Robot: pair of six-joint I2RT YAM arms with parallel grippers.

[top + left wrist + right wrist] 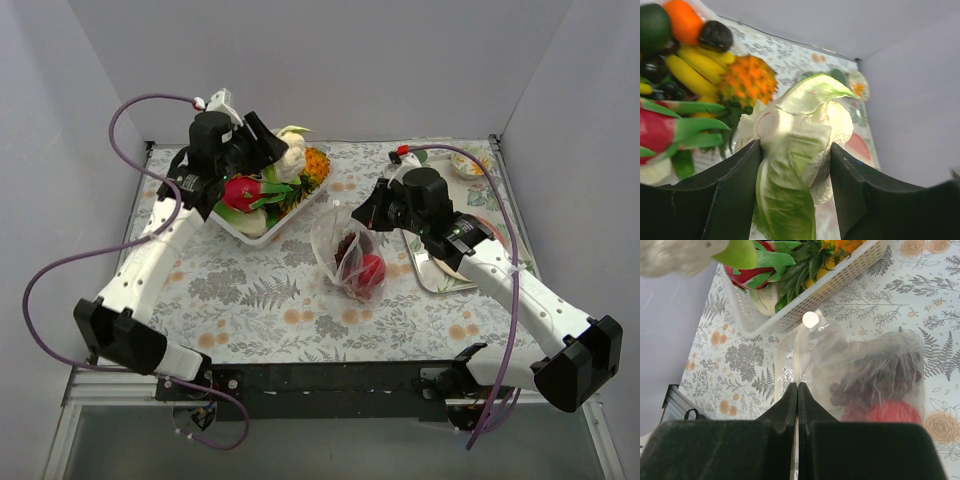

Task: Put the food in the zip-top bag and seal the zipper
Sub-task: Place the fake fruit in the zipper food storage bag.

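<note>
Clear crinkly plastic, the zip-top bag (345,258) lies mid-table, just in front of the white basket (240,232), with the grape bunch (875,375) and red fruit (887,412) inside. The right gripper (797,392), its arm reaching inward, is pinched tight on the bag's rim. The left gripper (795,165), raised over the basket, clamps the leafy vegetable (800,130) between part-spread fingers.

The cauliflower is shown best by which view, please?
Left wrist: the cauliflower is in the middle of the frame, clamped in the left tool. Top view shows it small; right wrist catches only a blurred corner.
</note>
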